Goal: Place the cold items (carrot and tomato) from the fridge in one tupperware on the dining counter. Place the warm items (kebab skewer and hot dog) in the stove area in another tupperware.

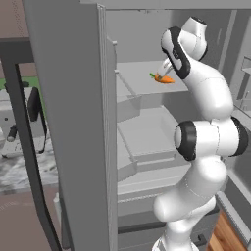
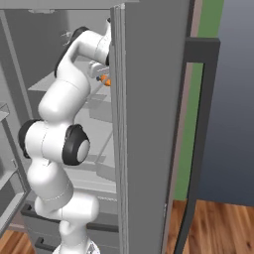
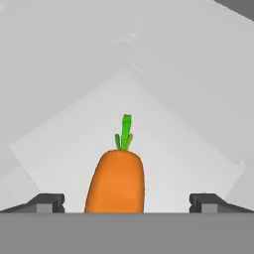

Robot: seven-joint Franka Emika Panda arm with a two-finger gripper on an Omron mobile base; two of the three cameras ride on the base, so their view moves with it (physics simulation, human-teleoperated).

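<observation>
An orange carrot [image 3: 116,181] with a green top lies on a grey fridge shelf [image 3: 188,144], its leafy end pointing away from the hand. My gripper [image 3: 126,203] is open, and the two dark fingertips [image 3: 47,202] stand wide apart on either side of the carrot's thick end without touching it. From the left base view the carrot [image 1: 163,78] rests on the upper shelf [image 1: 135,81], right beside the hand reaching into the fridge. A sliver of the carrot [image 2: 105,81] shows past the door edge in the right base view. Tomato, kebab skewer, hot dog and tupperware are out of view.
The open fridge door [image 1: 73,127] stands tall on the left with its dark handle [image 1: 27,147]. Lower shelves and drawers [image 1: 147,142] sit beneath the carrot's shelf. The other door [image 2: 149,124] blocks the right side. Wooden floor [image 2: 218,228] lies beyond.
</observation>
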